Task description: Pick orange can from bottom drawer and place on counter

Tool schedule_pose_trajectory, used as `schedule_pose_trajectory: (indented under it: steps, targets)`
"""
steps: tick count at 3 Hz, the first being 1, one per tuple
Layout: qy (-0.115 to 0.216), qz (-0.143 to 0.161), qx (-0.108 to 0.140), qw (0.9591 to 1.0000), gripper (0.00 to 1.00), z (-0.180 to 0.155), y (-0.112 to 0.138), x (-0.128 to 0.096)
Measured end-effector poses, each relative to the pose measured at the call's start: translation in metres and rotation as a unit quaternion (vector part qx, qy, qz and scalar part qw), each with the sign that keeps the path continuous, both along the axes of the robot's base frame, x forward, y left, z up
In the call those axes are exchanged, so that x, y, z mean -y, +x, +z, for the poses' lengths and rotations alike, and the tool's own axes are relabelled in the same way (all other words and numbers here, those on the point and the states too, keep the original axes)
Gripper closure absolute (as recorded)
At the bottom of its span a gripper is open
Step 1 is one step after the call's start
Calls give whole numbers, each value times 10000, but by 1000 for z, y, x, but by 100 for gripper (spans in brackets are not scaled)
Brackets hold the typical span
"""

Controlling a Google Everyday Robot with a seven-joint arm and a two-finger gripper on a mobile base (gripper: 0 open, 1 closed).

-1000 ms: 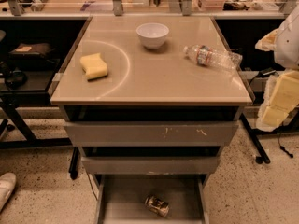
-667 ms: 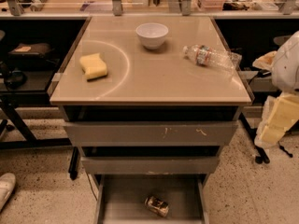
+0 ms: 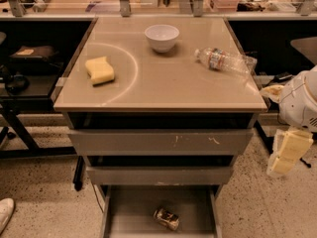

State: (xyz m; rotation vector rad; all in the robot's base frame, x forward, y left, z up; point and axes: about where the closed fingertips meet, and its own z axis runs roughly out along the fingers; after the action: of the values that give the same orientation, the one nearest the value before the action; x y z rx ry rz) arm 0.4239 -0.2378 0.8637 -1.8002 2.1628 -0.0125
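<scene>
The orange can (image 3: 166, 218) lies on its side on the grey floor of the open bottom drawer (image 3: 131, 212), near the middle. The drawer is the lowest of three and is pulled out toward me. The beige counter (image 3: 163, 78) with a faint white arc tops the cabinet. My gripper (image 3: 289, 151) hangs at the far right, beside the cabinet at about the height of the top drawer front. It is well above and to the right of the can, and it holds nothing that I can see.
On the counter are a yellow sponge (image 3: 99, 70), a white bowl (image 3: 162, 36) and a clear water bottle (image 3: 225, 60) lying near the right edge. Two shallower drawers (image 3: 161, 142) stick out slightly above the bottom one. A dark table (image 3: 29, 78) stands at the left.
My arm and gripper have moved downward along the right side of the cabinet. The can and the things on the counter have not moved.
</scene>
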Motion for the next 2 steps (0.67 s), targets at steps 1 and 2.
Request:
schedule_pose_trajectory:
  steps: [1, 2]
  targets:
    - [186, -140, -332, 9992, 0, -41, -5, 3]
    - [569, -576, -1000, 9917, 0, -130, -22, 13]
